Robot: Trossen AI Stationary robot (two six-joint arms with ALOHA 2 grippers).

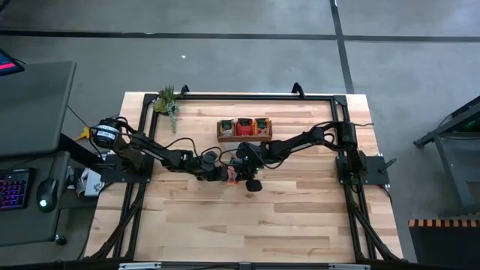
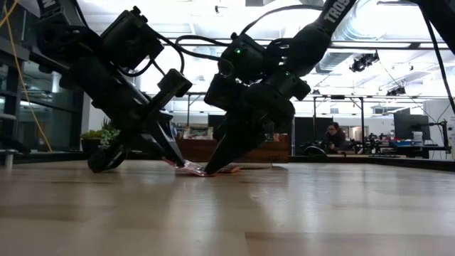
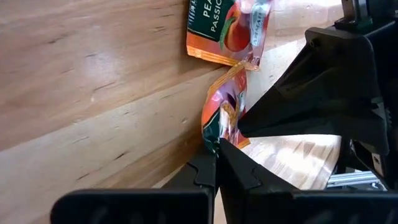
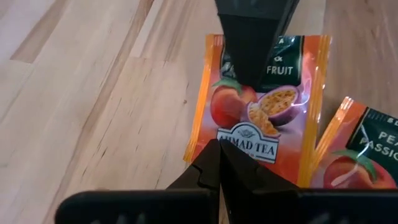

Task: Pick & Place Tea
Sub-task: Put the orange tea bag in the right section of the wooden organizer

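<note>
Where the two grippers meet near the table's [image 1: 300, 217] middle: tea sachet [image 4: 264, 118], orange, flat, light, thin foil, likely slippery and easily creased. Left gripper [image 3: 216, 163] clamped on its edge; right gripper [image 4: 219, 163] closed, pressing it down. Best hold: the edge.

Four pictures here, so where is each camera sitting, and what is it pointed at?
High view: overhead, straight down on the table; both arms show.
Low view: at table-top height, facing the room; both arms dip in.
Left wrist view: on the left arm; left gripper shut on a peach sachet.
Right wrist view: on the right arm; right gripper shut, over that sachet.
Both wrist views share it.
</note>
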